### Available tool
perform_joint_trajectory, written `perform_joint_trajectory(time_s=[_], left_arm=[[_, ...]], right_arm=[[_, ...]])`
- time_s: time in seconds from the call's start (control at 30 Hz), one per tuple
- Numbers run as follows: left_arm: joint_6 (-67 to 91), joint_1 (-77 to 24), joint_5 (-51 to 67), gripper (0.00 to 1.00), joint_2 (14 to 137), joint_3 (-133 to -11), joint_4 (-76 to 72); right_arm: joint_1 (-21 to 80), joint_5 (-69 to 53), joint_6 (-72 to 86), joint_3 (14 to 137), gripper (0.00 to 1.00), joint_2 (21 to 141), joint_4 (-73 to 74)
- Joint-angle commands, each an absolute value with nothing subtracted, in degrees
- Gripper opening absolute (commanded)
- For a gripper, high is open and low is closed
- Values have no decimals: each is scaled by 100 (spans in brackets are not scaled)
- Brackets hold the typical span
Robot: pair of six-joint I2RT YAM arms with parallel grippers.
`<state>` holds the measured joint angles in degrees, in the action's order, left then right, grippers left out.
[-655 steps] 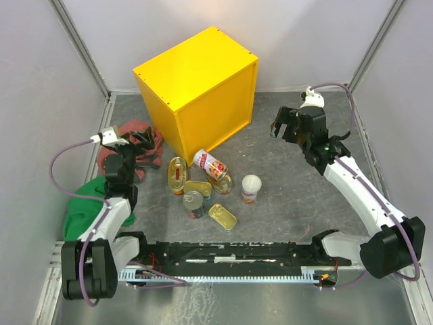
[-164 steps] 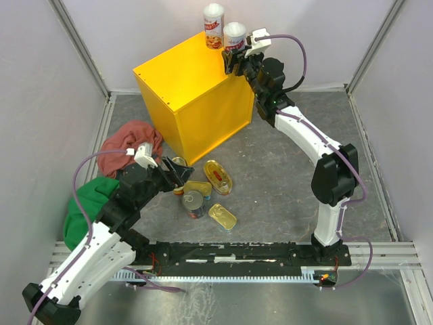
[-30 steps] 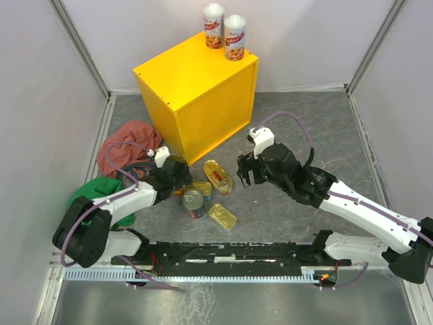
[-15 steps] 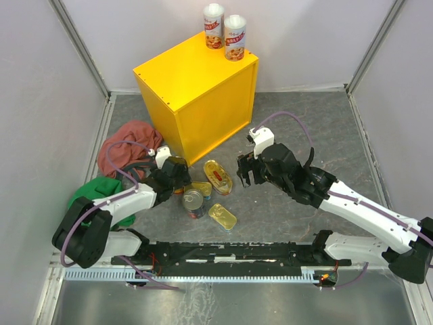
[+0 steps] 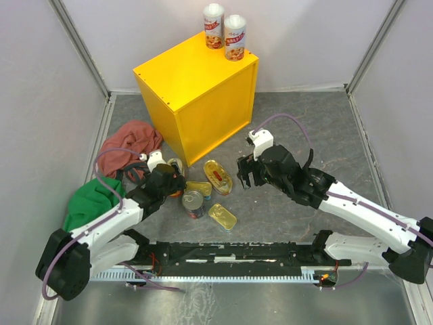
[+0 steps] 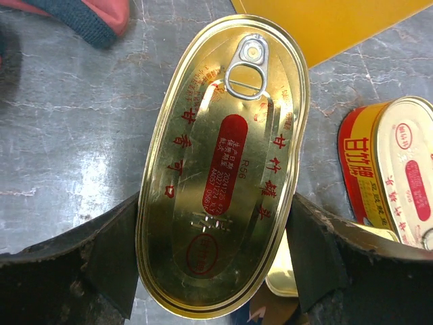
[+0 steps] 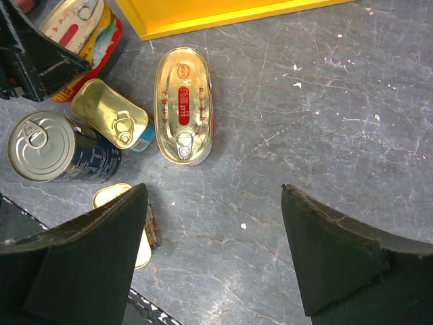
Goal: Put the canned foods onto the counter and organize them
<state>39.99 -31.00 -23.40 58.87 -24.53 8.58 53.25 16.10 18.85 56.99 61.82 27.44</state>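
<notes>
In front of the counter (image 5: 196,74), the left gripper (image 6: 215,230) is clamping an oval tin (image 6: 223,162) while the right gripper (image 7: 213,196) is hovering wide open, empty.

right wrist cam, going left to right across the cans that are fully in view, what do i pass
dark round can -> rectangular gold tin -> oval gold tin, then bare grey floor. left out: the second oval tin, cut off at top left and above the first two.
</notes>
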Motion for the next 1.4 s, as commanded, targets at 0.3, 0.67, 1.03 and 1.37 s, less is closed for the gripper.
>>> perform_joint_trajectory(time_s=[0.3, 0.67, 1.03, 1.37], left_arm=[[4102, -3131, -2669, 3, 4503, -2805, 1619], [4300, -3129, -3257, 3, 3886, -3769, 2328], [4226, -3131, -3683, 3, 3823, -4691, 2598], [4057, -3130, -3722, 3, 4112, -5521, 2786]], right_arm=[[5360, 1555, 2054, 5541, 87, 5932, 2408], [5361, 1651, 2048, 5511, 87, 5938, 2382], [5360, 1611, 1975, 5538, 87, 6019, 2369], [5361, 1491, 1951, 5409, 87, 6206, 2142]])
